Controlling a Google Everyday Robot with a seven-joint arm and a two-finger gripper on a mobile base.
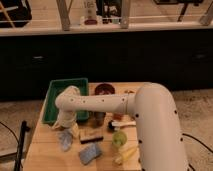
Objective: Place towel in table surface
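Tool (65,121) low at the tabletop's (45,152) left side, open and empty above the towel (66,138), which lies flat on the wood beside the green tray (55,90).

The robot's arm (125,107) is a smooth, off-white shell built from rounded tubular segments. The largest segment fills the lower right of the frame as a thick, domed cylinder. From it a slimmer tube runs toward the centre left, dotted with a few small dark screw holes along its side. A rounded elbow cap sits at centre left. Below it the gripper (65,122), the same pale colour, shows at lower left.
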